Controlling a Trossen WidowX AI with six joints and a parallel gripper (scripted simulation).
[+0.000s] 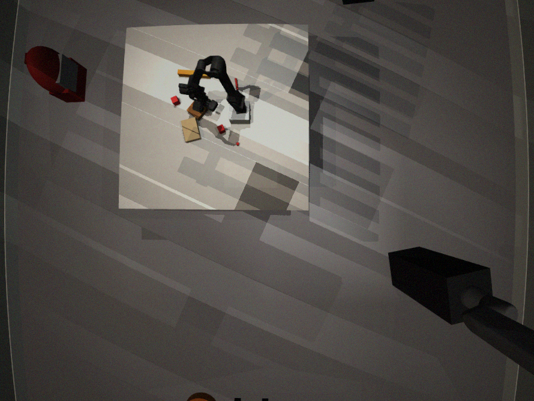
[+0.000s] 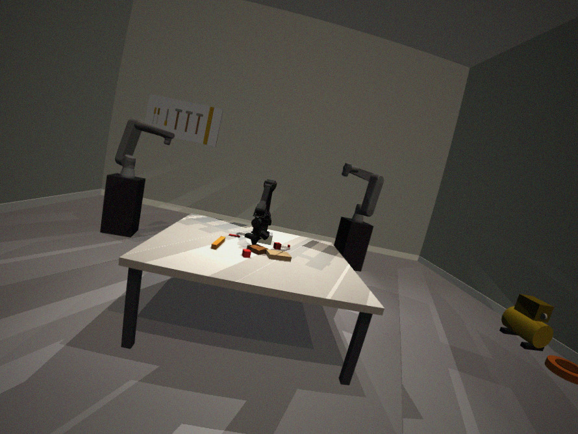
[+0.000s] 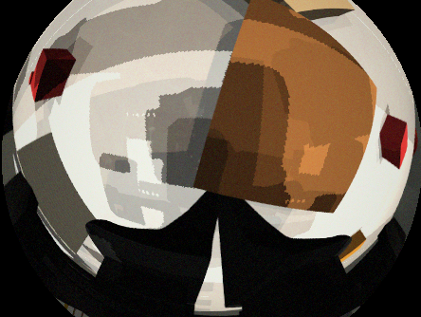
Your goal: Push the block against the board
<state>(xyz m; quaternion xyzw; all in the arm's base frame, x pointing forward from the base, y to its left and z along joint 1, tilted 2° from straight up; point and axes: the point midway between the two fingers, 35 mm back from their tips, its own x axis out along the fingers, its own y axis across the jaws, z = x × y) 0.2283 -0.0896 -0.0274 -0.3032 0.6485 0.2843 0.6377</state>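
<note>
The square block (image 1: pixel 192 111) (image 2: pixel 257 249) (image 3: pixel 327 123) is brown and lies flat. The board (image 1: pixel 190 127) (image 2: pixel 278 255) (image 3: pixel 322 5) is light tan and longer; only its near end shows in the wrist view. A corner of the block points at the board's near end. The two are very close and turned at an angle to each other; I cannot tell if the corner touches. My gripper (image 1: pixel 201 107) (image 2: pixel 254 241) (image 3: pixel 219 188) is shut and empty. Its tips are at the block's side away from the board, near one corner; contact is unclear.
A red cube (image 1: pixel 174 100) (image 2: pixel 246 253) (image 3: pixel 397 138) lies on one side of the block, another red cube (image 1: pixel 221 128) (image 2: pixel 277 245) (image 3: pixel 53 73) on the other. An orange bar (image 1: pixel 185 73) (image 2: pixel 217 242) lies behind the hand. A red rod (image 1: pixel 236 83) and a small red ball (image 1: pixel 237 143) lie farther off.
</note>
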